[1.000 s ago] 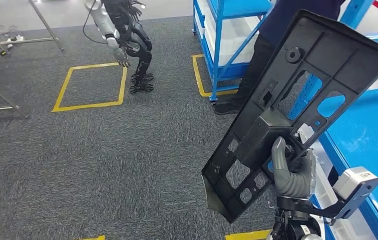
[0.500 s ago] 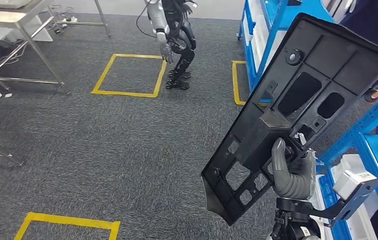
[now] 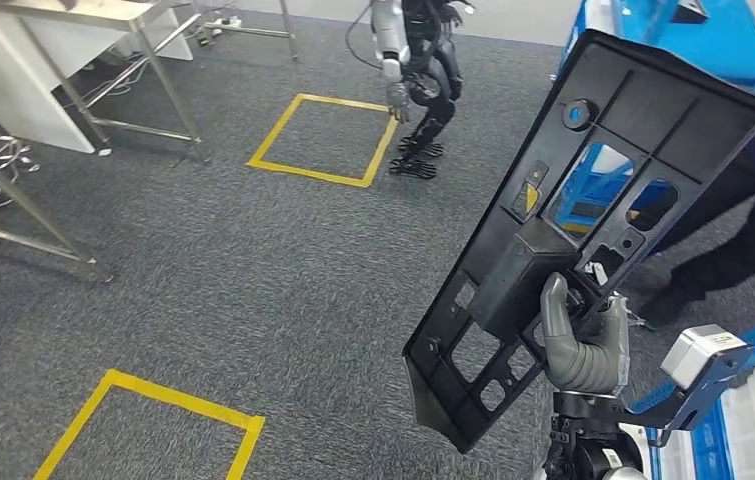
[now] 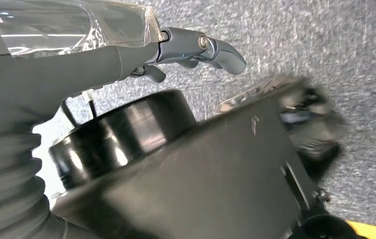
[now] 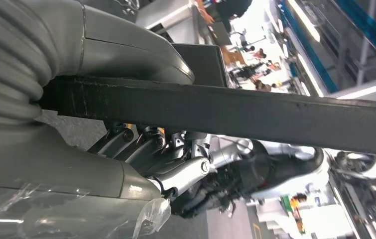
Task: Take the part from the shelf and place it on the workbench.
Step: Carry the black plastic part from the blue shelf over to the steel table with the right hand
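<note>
Head view looks down on grey carpet [image 3: 253,300], the biggest thing in sight, marked with a yellow tape square [image 3: 321,140] farther off and part of another tape outline [image 3: 153,420] nearer the robot. Over on the left stand metal-legged tables [image 3: 73,60].

Next in size is the part [image 3: 593,220], a long black plastic panel with ribs and several cut-out windows. It is off the shelf and held up in the air on the robot's right side, above the carpet. Its long axis runs on a slant: the lower end sits close to the robot and toward the middle of the view, and the upper end leans away and to the right. The ribbed, recessed face is turned toward the camera. I can read no lettering or label on it.

Behind the panel's upper right edge is a person [image 3: 743,210] in dark clothes, and bits of blue shelf [image 3: 743,420] show at the lower right. Another humanoid robot [image 3: 415,70] stands beside the far tape square.

Smallest, the right hand [image 3: 581,345] grips the panel near its lower half, thumb laid up on the near face, fingers wrapped behind. In the right wrist view the panel's edge [image 5: 255,117] passes between thumb and fingers [image 5: 176,169].

In the left wrist view the left hand [image 4: 195,50] holds nothing, fingers loosely curled over the carpet.
</note>
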Motion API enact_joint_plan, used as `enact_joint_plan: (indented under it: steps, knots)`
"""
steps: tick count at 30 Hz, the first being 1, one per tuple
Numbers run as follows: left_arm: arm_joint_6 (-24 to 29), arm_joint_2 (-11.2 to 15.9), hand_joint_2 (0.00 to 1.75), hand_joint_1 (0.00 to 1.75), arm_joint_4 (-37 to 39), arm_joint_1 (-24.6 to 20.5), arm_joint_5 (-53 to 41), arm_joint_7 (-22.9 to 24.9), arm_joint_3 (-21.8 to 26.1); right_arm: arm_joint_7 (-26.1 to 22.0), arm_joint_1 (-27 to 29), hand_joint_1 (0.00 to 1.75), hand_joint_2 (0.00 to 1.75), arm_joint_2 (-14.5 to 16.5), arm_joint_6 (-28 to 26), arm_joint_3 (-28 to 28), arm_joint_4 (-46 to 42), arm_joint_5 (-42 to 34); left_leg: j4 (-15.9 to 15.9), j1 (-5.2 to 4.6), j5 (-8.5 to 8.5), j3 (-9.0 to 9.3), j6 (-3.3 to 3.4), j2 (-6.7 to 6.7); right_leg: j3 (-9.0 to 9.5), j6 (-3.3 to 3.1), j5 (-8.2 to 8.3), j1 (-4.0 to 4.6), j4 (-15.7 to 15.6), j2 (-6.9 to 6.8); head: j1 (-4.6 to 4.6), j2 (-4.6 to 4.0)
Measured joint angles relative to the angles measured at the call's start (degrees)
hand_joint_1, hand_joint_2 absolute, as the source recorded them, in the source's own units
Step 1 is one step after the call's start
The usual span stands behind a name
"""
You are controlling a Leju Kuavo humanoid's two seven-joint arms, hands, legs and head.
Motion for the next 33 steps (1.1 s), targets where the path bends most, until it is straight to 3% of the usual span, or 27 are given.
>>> enact_joint_plan:
  steps: [2, 3, 5, 6, 8, 9, 10, 11, 12, 13, 14, 16, 18, 20, 21, 23, 24, 25, 27, 28, 29, 31, 33]
  knots:
    - [0.0, -0.2, 1.75, 0.00, 0.0, 0.0, -0.2, -0.2, -0.1, 0.6, -0.1, 1.75, 1.75, 0.0, 0.0, -0.3, 0.0, 0.2, -6.3, -0.75, 1.99, 3.14, 0.65, 2.66, 0.35, 0.42, -0.37, 0.18, 0.0, -1.25, 0.01, 0.00]
    - [0.0, -0.3, 1.75, 0.00, 0.0, 0.0, -0.3, -0.2, -0.1, 0.8, -0.1, 1.75, 1.75, -0.1, 0.0, -0.4, 0.0, 0.3, -7.3, -1.10, 2.04, 3.43, 0.83, 3.21, 0.44, 0.68, -0.49, 0.19, 0.0, -1.84, -0.02, 0.00]
    - [0.0, -0.5, 1.75, 0.00, 0.0, 0.0, -0.3, -0.2, -0.1, 1.2, -0.3, 1.75, 1.75, -0.2, 0.0, -0.5, 0.0, 0.6, -7.6, -1.19, 2.25, 3.39, 1.10, 1.69, 0.76, 1.26, -0.75, 0.15, -0.2, -3.02, -0.10, 0.01]
    - [0.0, -0.6, 1.75, 0.00, 0.0, 0.0, -0.3, -0.1, -0.1, 1.5, -0.4, 1.75, 1.75, -0.2, 0.0, -0.5, 0.0, 0.7, -7.9, -1.00, 2.44, 3.65, 1.29, 0.86, 0.94, 1.53, -1.14, 0.08, 0.0, -2.55, -0.07, 0.01]
    - [0.0, -0.7, 1.75, 0.00, 0.0, 0.1, -0.2, 0.0, -0.1, 1.7, -0.6, 1.75, 1.75, -0.3, 0.0, -0.7, -0.1, 1.0, -8.6, -0.46, 2.81, 4.40, 1.82, -0.71, -0.32, 1.88, -3.54, -0.09, 3.8, 0.74, 0.05, 0.01]
    - [0.1, -0.8, 1.75, 0.00, 0.0, 0.0, -0.2, 0.0, -0.1, 1.8, -0.6, 1.75, 1.75, -0.4, 0.0, -0.7, -0.1, 1.1, -8.6, -0.39, 2.83, 4.55, 2.00, -1.47, -2.08, 1.94, -5.38, -0.18, 7.6, 2.78, 0.13, 0.00]
    - [0.1, -1.0, 1.75, 0.00, 0.0, -0.1, -0.2, 0.0, -0.1, 1.9, -0.6, 1.75, 1.75, -0.5, 0.0, -0.8, -0.1, 1.2, -8.6, -0.33, 2.81, 4.60, 2.16, -2.30, -4.29, 2.01, -7.15, -0.21, 11.8, 3.96, 0.16, 0.00]
    - [0.1, -1.1, 1.75, 0.00, 0.0, -0.2, -0.1, 0.0, -0.1, 2.0, -0.6, 1.75, 1.75, -0.6, 0.0, -0.8, -0.1, 1.2, -8.6, -0.31, 2.79, 4.64, 2.20, -3.25, -6.28, 2.11, -8.19, -0.20, 15.3, 4.41, 0.19, 0.00]
    - [0.1, -1.1, 1.75, 0.00, 0.0, -0.1, -0.1, 0.0, -0.1, 2.1, -0.6, 1.75, 1.75, -0.6, 0.0, -0.8, -0.1, 1.2, -8.6, -0.28, 2.77, 4.69, 2.21, -4.20, -7.40, 2.20, -8.07, -0.22, 16.8, 4.53, 0.20, 0.00]
    - [0.2, -1.2, 1.75, 0.00, 0.0, -0.1, -0.1, 0.0, -0.1, 2.1, -0.6, 1.75, 1.75, -0.7, 0.0, -0.8, -0.1, 1.2, -8.6, -0.21, 2.74, 4.80, 2.16, -5.18, -7.31, 2.27, -6.69, -0.26, 15.8, 4.63, 0.20, 0.00]
    - [0.2, -1.2, 1.75, 0.00, 0.0, 0.0, 0.0, 0.0, -0.1, 2.2, -0.6, 1.75, 1.75, -0.7, 0.0, -0.9, -0.1, 1.2, -8.5, -0.10, 2.66, 4.95, 2.05, -6.16, -6.08, 2.35, -4.35, -0.37, 12.6, 5.00, 0.20, 0.00]
    - [0.4, -1.2, 1.75, 0.00, 0.0, 0.0, 0.2, -0.1, -0.1, 2.2, -0.6, 1.75, 1.75, -0.8, 0.0, -1.0, -0.1, 1.2, -8.1, 0.04, 2.35, 4.95, 1.54, -7.94, -2.56, 2.57, -0.16, -0.85, 4.1, 7.84, 0.22, 0.00]
    - [0.5, -1.3, 1.75, 0.00, 0.0, -0.1, 0.2, -0.1, -0.1, 2.3, -0.5, 1.75, 1.75, -0.8, 0.0, -1.1, -0.1, 1.3, -7.8, 0.08, 2.25, 4.42, 0.82, -9.32, -1.00, 2.36, 1.01, -1.08, 0.1, 9.91, 0.22, 0.00]
    - [0.5, -1.3, 1.75, 0.00, 0.0, 0.0, 0.2, -0.1, -0.1, 2.3, -0.4, 1.75, 1.75, -0.9, 0.0, -1.3, -0.2, 1.4, -7.9, 0.24, 2.46, 3.90, 0.18, -10.57, -1.03, 1.65, 0.98, -0.91, 0.0, 8.79, 0.22, 0.00]
    - [0.5, -1.3, 1.75, 0.00, 0.0, 0.1, 0.2, 0.0, -0.2, 2.3, -0.4, 1.75, 1.75, -0.9, 0.0, -1.3, -0.2, 1.4, -7.5, 0.22, 2.27, 3.66, -0.10, -10.06, -0.95, 1.30, 1.01, -0.88, -0.1, 8.04, 0.20, 0.00]
    - [0.5, -1.3, 1.75, 0.00, 0.0, 0.1, 0.3, 0.0, -0.2, 2.3, -0.2, 1.75, 1.75, -0.9, 0.0, -1.4, -0.2, 1.5, -3.9, 0.09, 0.24, 1.83, -0.67, -6.78, -0.71, 0.59, 0.98, -0.92, -0.3, 6.32, -0.01, 0.00]
    - [0.5, -1.4, 1.75, 0.00, 0.0, 0.1, 0.3, 0.1, -0.2, 2.3, -0.1, 1.75, 1.75, -0.9, 0.0, -1.5, -0.3, 1.6, -0.2, 0.06, -1.58, -0.02, -0.92, -4.54, -0.60, 0.36, 0.88, -0.79, -0.3, 5.52, -0.12, 0.00]
    - [0.5, -1.4, 1.75, 0.00, 0.0, 0.0, 0.3, 0.1, -0.2, 2.3, 0.1, 1.75, 1.75, -0.9, 0.0, -1.6, -0.3, 1.6, 4.2, 0.13, -3.43, -2.28, -1.11, -3.24, -0.56, 0.17, 0.75, -0.65, -0.3, 4.67, -0.21, 0.00]
    - [0.5, -1.4, 1.75, 0.00, 0.0, -0.1, 0.3, 0.1, -0.2, 2.2, 0.2, 1.75, 1.75, -0.9, 0.0, -1.7, -0.3, 1.6, 10.1, 0.27, -5.09, -5.46, -1.23, -2.39, -0.41, 0.05, 0.49, -0.42, -0.3, 3.02, -0.22, 0.00]
    - [0.5, -1.4, 1.75, 0.00, 0.0, -0.1, 0.3, 0.1, -0.2, 2.2, 0.3, 1.75, 1.75, -0.9, 0.0, -1.7, -0.3, 1.6, 9.7, 0.27, -4.28, -5.29, -1.14, -2.24, -0.24, 0.04, 0.33, -0.34, -0.3, 2.23, -0.23, 0.00]
    - [0.5, -1.4, 1.75, 0.00, 0.0, -0.1, 0.4, 0.1, -0.2, 2.2, 0.3, 1.75, 1.75, -0.9, 0.0, -1.7, -0.3, 1.6, 6.8, 0.20, -2.53, -3.82, -0.94, -1.91, 0.04, 0.07, 0.13, -0.26, -0.3, 1.48, -0.29, 0.00]
    - [0.5, -1.4, 1.75, 0.00, 0.0, 0.0, 0.3, 0.2, -0.2, 2.2, 0.3, 1.75, 1.75, -0.9, 0.0, -1.8, -0.3, 1.6, -2.1, -0.30, 1.24, 0.88, -0.14, 0.35, 0.78, 0.27, -0.36, -0.02, -0.4, 0.06, -0.38, 0.00]
    - [0.5, -1.4, 1.75, 0.00, 0.0, 0.0, 0.3, 0.2, -0.2, 2.2, 0.3, 1.75, 1.75, -0.9, 0.0, -1.8, -0.3, 1.6, -7.1, -0.96, 2.61, 3.31, 0.58, 2.00, 1.27, 0.67, -0.78, 0.14, -0.4, -1.12, -0.38, 0.00]
